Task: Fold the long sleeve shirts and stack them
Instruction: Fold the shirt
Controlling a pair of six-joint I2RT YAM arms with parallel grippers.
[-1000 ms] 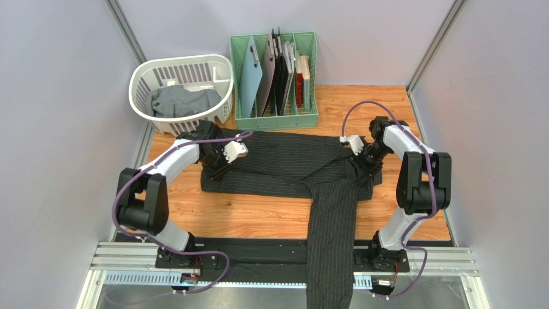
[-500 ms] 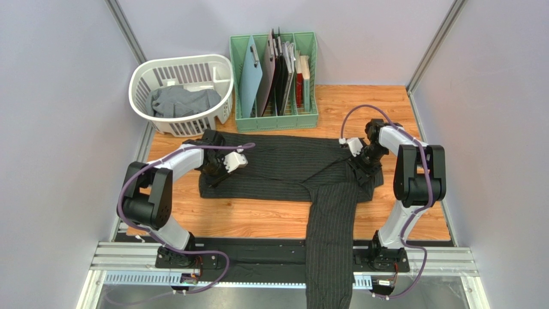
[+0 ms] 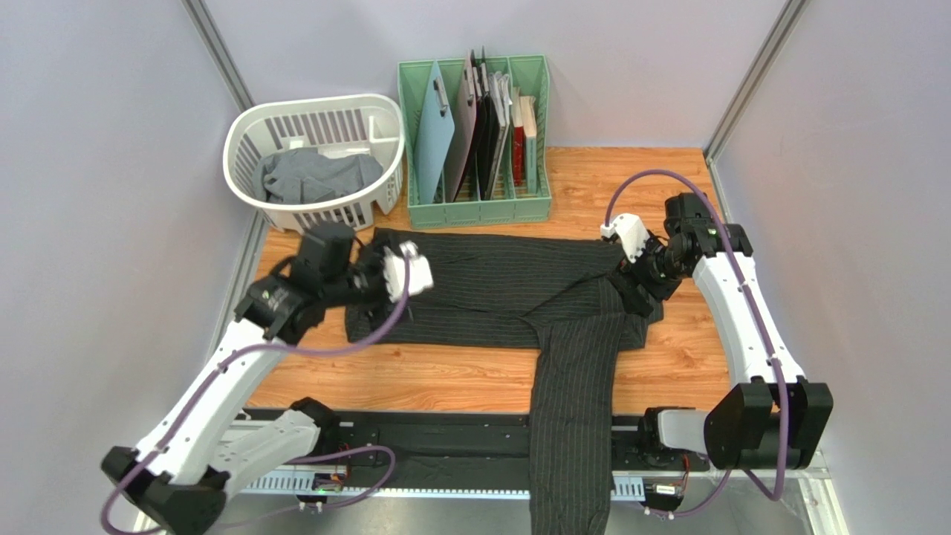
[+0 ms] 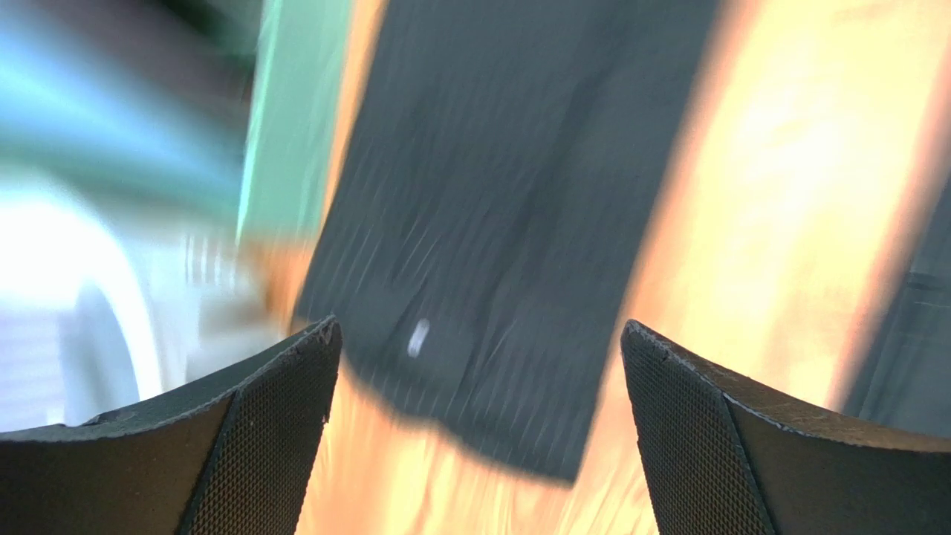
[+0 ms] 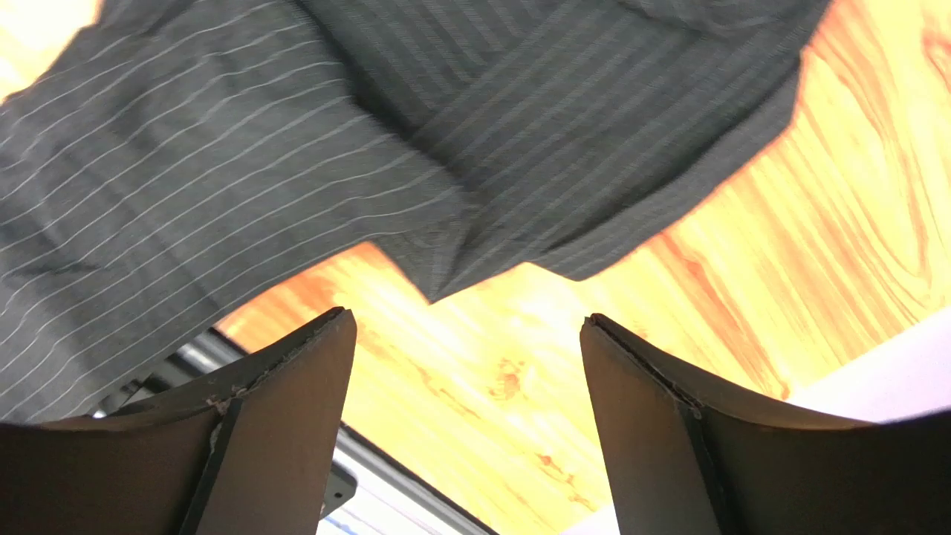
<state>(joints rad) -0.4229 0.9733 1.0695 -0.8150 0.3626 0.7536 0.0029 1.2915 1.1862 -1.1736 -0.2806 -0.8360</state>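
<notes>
A black pinstriped long sleeve shirt (image 3: 491,284) lies as a folded band across the wooden table, one sleeve (image 3: 572,435) hanging over the near edge. Its blurred end with a pale button (image 4: 419,334) fills the left wrist view; its right end (image 5: 335,145) lies above bare wood in the right wrist view. A plain grey shirt (image 3: 318,173) sits bunched in the basket. My left gripper (image 3: 359,292) (image 4: 480,329) hovers open over the shirt's left end, holding nothing. My right gripper (image 3: 639,292) (image 5: 466,318) is open over the right end, holding nothing either.
A white laundry basket (image 3: 248,132) stands at the back left. Beside it a green rack (image 3: 474,210) holds upright boards and folders. Grey walls close in both sides, and a metal rail (image 3: 469,446) runs along the near edge.
Both grippers opened and let go of the pinstriped shirt, then lifted off it. The left arm swung up and back, the right arm rose; the shirt stayed flat.
</notes>
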